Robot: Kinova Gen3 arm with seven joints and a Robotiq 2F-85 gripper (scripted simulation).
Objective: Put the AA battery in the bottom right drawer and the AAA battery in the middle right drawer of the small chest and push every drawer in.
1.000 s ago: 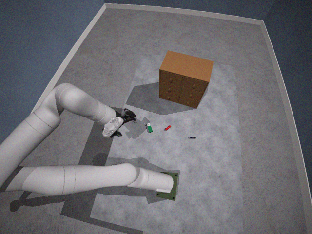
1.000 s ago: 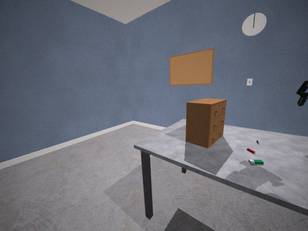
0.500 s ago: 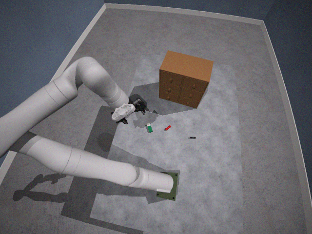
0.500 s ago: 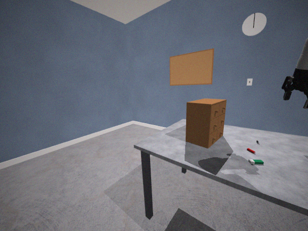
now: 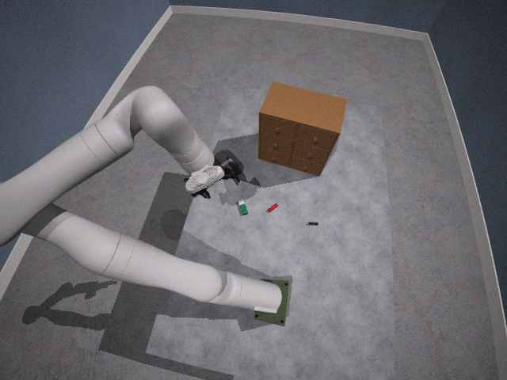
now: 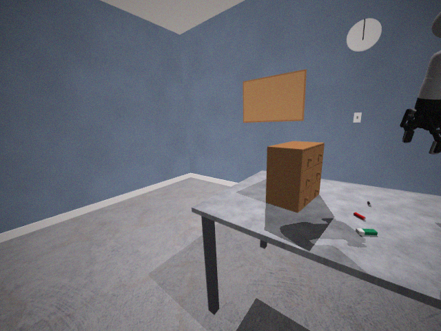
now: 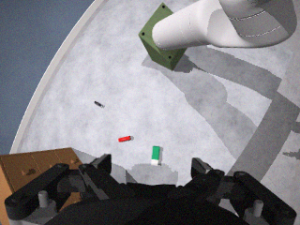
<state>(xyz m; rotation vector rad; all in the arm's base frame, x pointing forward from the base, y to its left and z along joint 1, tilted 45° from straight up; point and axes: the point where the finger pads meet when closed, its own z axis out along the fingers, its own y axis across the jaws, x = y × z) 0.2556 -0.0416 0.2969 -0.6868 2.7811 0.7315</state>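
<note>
Gripper (image 5: 222, 188) (image 6: 421, 142) (image 7: 151, 165) hangs wide open, empty, left of centre in the top view; red battery (image 5: 272, 207) (image 6: 359, 216) (image 7: 125, 139) (AA, I'd guess) lies mid-frame, dark battery (image 5: 312, 223) (image 6: 368, 204) (image 7: 98, 104) right. Square up to the chest (image 5: 306, 106) (image 6: 284, 174) (image 7: 37, 164), pull gently, under half.

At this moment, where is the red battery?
The red battery lies on the table; in the top view it is just right of the green and white block, below the chest.

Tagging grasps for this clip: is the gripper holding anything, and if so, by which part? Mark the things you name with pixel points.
Nothing is held: the gripper (image 5: 224, 188) (image 6: 421, 144) (image 7: 151, 165) is open above the table.
</note>
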